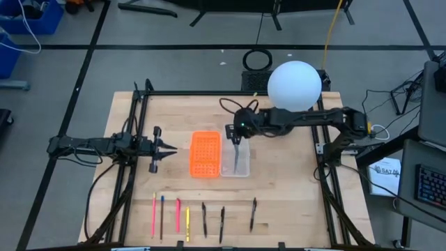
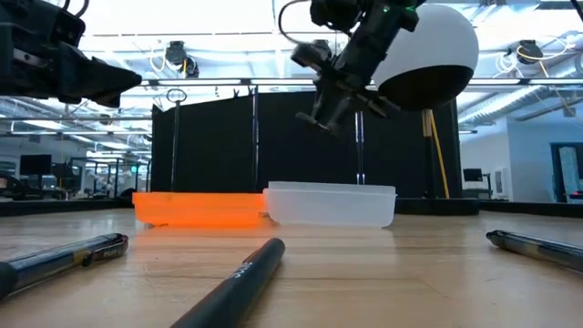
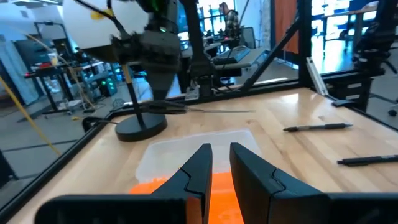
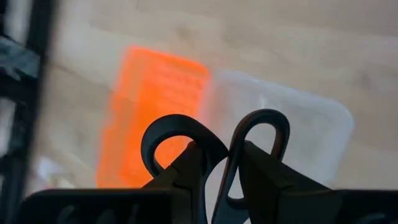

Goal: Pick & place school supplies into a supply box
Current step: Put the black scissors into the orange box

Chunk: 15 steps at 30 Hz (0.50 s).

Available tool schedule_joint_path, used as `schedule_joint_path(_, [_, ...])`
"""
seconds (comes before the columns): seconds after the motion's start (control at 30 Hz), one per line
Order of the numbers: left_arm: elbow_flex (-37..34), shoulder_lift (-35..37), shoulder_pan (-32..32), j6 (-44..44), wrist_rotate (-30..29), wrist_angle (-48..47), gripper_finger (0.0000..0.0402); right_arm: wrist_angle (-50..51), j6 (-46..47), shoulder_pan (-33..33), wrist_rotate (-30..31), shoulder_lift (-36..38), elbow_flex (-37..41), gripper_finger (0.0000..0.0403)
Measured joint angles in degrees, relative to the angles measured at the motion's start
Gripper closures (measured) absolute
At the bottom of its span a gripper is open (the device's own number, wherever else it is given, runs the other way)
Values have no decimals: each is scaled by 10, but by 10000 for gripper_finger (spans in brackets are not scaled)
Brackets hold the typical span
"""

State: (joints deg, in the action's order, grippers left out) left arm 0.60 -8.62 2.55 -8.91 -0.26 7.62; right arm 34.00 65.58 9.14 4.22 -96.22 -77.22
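Note:
My right gripper (image 1: 238, 137) hovers above the clear supply box (image 1: 244, 169), shut on the small scissors, whose black handle loops (image 4: 180, 134) show past its fingers in the right wrist view. The thin blades (image 3: 217, 111) stick out over the box. The box rests flat on the table beside the orange perforated piece (image 1: 205, 155). Several pens and pencils lie in a row near the table's near edge: pink (image 1: 153, 215), yellow (image 1: 187, 223), black (image 1: 222, 223). My left gripper (image 1: 172, 148) waits left of the orange piece, its fingers a narrow gap apart. My right gripper pinches the scissors between its two fingers at the base of the handles (image 4: 231, 168), just behind the two loops. The fingers come from above, slanting down toward the box. The scissors are lifted clear of the box and table; the fingers hide the rest of the hold.
A lamp with a white globe (image 1: 295, 85) stands on a round base (image 1: 256, 59) at the table's far edge, close to my right arm. A black frame (image 1: 136, 160) borders the table's sides. Bare wood lies between the box and the row of pens.

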Motion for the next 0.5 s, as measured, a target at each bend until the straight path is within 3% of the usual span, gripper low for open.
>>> schedule_joint_path(0.23, [0,-1,0,-4,-28,0,334,49,14,1,-1,-38,-2,329])
schedule_joint_path(0.5, [0,-1,0,4,-28,-1,334,-5,8,-3,28,-84,-2,329])
